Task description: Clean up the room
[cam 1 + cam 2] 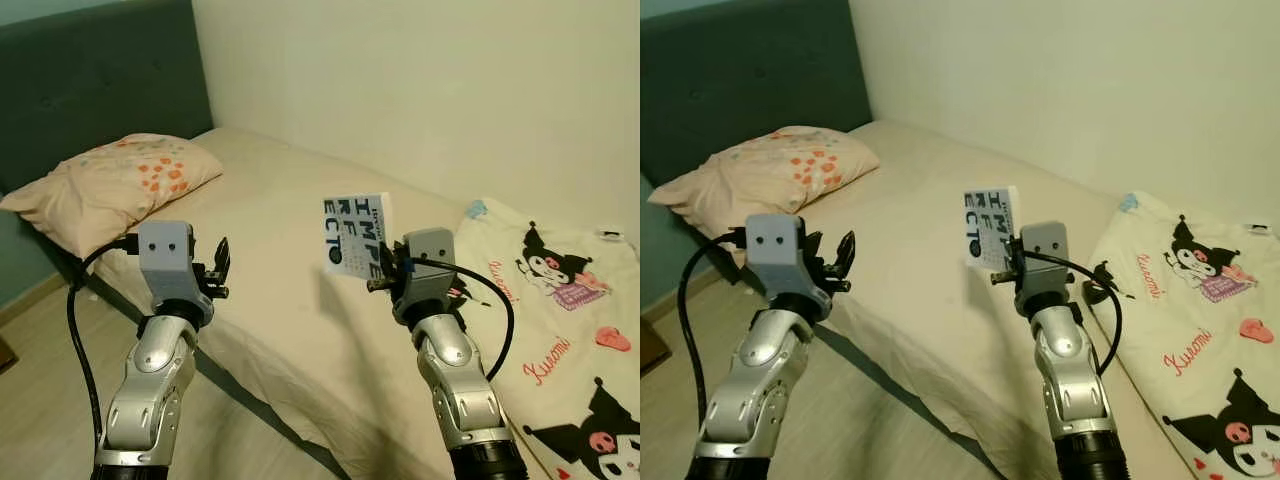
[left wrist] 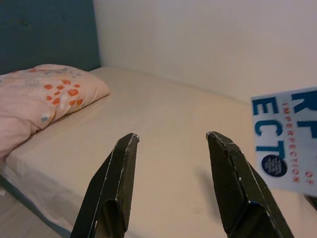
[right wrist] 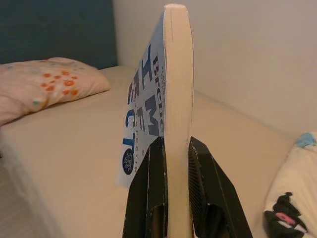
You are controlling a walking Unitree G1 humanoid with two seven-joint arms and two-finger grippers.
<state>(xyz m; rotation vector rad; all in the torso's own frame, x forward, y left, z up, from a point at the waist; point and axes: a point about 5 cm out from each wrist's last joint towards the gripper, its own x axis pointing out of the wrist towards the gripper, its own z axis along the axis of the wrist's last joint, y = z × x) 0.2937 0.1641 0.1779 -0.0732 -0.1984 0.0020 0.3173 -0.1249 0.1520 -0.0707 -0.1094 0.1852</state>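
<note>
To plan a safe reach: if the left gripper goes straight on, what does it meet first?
Probably the wall: the open left gripper points over the bed toward it. Depth is unclear.

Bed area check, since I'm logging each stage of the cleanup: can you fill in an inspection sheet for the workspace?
Surface: bed with a beige sheet, mostly bare in the middle.
Job's things: book with a white cover and blue letters, held upright above the bed.
Clutter: cartoon-print blanket spread on the bed's right side; pillow with orange spots by the headboard.
Grippers: right tool clamped on the book's lower edge; left tool open, holding nothing, above the bed's edge.
Cables: black cable looping beside the left arm, another at the right wrist.
Surroundings: dark teal headboard, pale wall, light floor.
</note>
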